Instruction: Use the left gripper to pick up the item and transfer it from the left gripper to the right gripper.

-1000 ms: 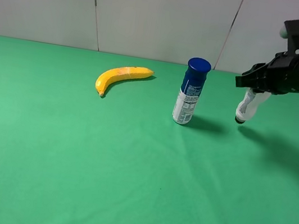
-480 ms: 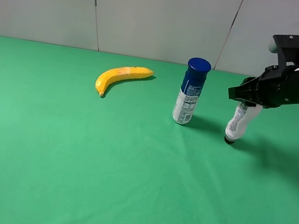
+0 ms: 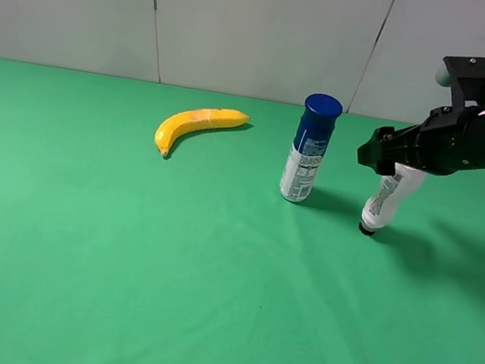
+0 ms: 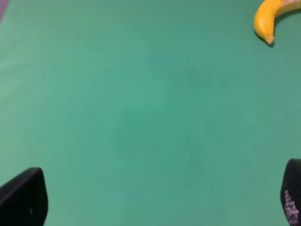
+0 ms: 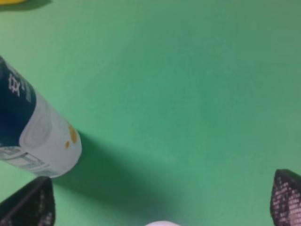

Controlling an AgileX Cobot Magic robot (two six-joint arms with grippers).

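The item (image 3: pixel 383 201), a small white bottle, stands tilted with its black cap down on the green table (image 3: pixel 210 269), right of the spray can. Its upper end sits between the jaws of my right gripper (image 3: pixel 388 161), which hangs just above it. In the right wrist view the right gripper (image 5: pixel 160 201) is open, its fingertips (image 5: pixel 29 203) wide apart, and the item's white end (image 5: pixel 162 223) shows at the frame edge between them. My left gripper (image 4: pixel 157 201) is open over bare cloth with nothing between its fingers. It is out of the exterior high view.
A blue-capped spray can (image 3: pixel 310 148) stands upright just left of the item and close to the right gripper. A yellow banana (image 3: pixel 194 125) lies further left, towards the back. A pale wall runs behind the table's far edge.
The right arm came down and leftward with the item until its cap met the table. The right jaws have spread apart since half a second ago. Can and banana have not moved.
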